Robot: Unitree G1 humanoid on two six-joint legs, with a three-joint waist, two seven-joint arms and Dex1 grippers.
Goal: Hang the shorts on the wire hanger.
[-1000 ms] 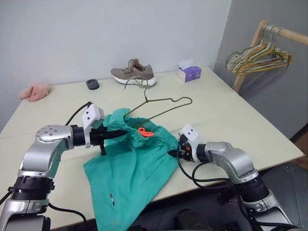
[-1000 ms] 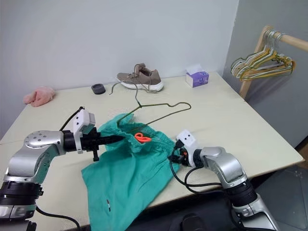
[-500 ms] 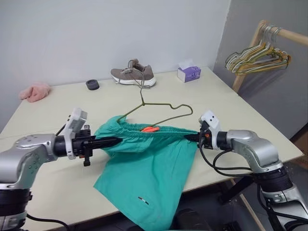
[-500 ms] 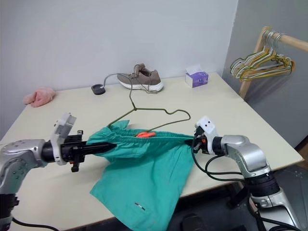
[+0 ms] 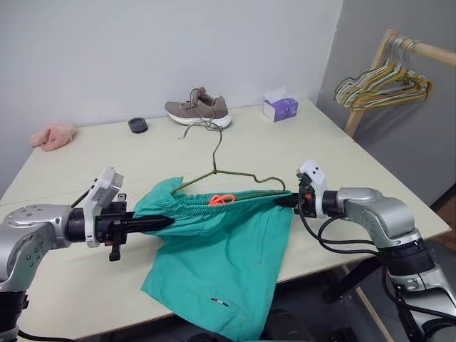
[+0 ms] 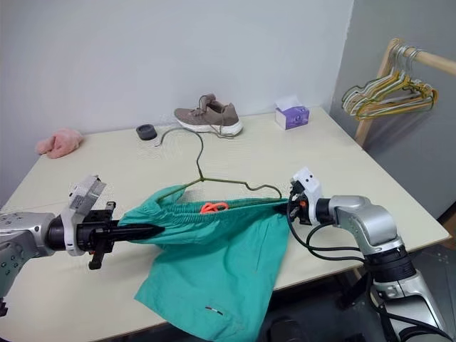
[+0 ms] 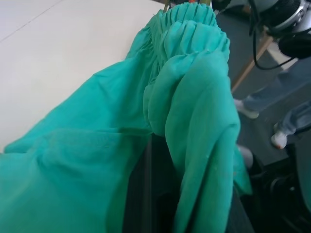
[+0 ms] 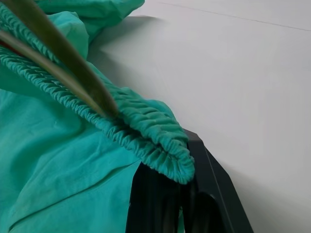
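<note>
Shorts (image 5: 214, 249): teal, soft, light, limp; gathered elastic waistband, orange drawstring at centre. Stretched taut mid-frame between both tools, legs drooping over the worktop (image 5: 342, 157) front edge. Left tool (image 5: 158, 222) and right tool (image 5: 280, 201) each clamped on a waistband end, the best hold since the elastic bunches. Wire hanger (image 5: 231, 173): thin, springy, just behind the waistband, likely snagged in it.

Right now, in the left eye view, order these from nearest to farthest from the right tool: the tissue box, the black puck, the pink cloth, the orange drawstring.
From the right tool:
1. Orange drawstring, on the shorts' waistband just to its left.
2. Tissue box, at the table's far edge, behind the tool.
3. Black puck, far side, left of the shoe.
4. Pink cloth, far left corner.
</note>
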